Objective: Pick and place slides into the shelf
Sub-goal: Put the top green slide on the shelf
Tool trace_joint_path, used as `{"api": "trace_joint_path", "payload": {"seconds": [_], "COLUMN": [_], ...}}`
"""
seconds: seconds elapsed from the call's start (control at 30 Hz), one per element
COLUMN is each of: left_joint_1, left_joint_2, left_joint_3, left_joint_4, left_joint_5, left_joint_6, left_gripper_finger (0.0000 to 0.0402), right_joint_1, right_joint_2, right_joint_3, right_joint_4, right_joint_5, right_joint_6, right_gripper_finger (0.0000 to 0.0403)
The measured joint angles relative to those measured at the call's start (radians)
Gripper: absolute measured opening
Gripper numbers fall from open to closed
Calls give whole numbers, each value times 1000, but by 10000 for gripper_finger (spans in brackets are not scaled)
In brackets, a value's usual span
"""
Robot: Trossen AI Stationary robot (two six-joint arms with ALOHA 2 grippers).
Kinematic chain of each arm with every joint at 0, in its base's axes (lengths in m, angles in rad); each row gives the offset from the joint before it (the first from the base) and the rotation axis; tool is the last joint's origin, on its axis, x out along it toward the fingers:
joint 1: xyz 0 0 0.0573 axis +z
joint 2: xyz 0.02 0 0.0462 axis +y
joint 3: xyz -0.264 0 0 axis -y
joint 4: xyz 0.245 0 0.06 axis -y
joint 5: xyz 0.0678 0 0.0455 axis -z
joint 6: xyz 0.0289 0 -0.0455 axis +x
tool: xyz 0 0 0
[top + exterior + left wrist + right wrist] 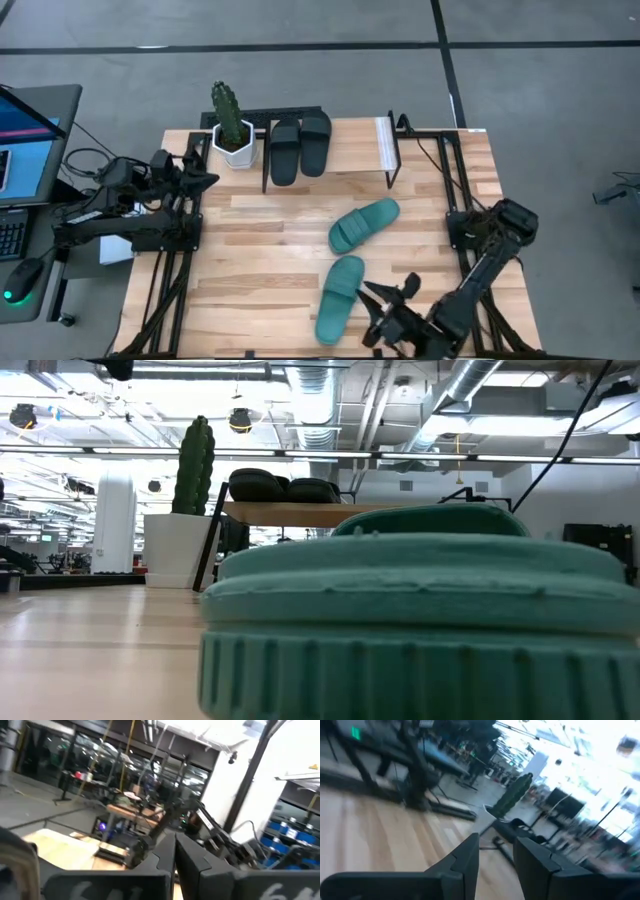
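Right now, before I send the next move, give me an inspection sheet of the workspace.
Surface: plank table, teal slides at centre.
Job's things: two black slides side by side on the shelf; two teal slides loose on the table.
Clutter: potted cactus beside the shelf.
Grippers: left pincer at the left edge, shut; right pincer open by the nearer teal slide.
Cables: bundle left of the table.
Surroundings: monitor on the left.

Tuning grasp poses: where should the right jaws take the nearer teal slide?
Take the nearer teal slide across its broad strap, from above. It lies flat, sole down, beside the open right gripper; the strap arches above the footbed, likely leaving a raised band to pinch.
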State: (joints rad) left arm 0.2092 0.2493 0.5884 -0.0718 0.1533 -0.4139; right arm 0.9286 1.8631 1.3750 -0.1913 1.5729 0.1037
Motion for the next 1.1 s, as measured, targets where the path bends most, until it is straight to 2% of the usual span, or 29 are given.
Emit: {"api": "trace_joint_path", "payload": {"seconds": [0.23,0.33,0.57,0.67,0.87,1.1], "left_joint_1": [0,0,0,0,0,0], "left_joint_2": [0,0,0,0,0,0], "left_joint_3": [0,0,0,0,0,0], "left_joint_4": [-70,-82,-119,-128,-129,-129], "left_joint_5": [22,22,23,23,23,18], "left_joint_6": [-54,-68,-83,-95,-96,-96], "left_gripper_finger": [0,0,0,0,0,0], "right_joint_1": [62,80,66,44,-4,-61], "right_joint_2": [23,23,23,23,23,24], "right_joint_3": [-10,-41,-157,-202,-268,-319], "right_joint_4": [-8,-10,-11,-13,-40,-46], "right_joint_5": [-6,-45,-222,-293,-406,-618], "right_joint_6": [177,295,681,796,962,1052], "right_gripper_finger": [98,97,97,97,97,97]}}
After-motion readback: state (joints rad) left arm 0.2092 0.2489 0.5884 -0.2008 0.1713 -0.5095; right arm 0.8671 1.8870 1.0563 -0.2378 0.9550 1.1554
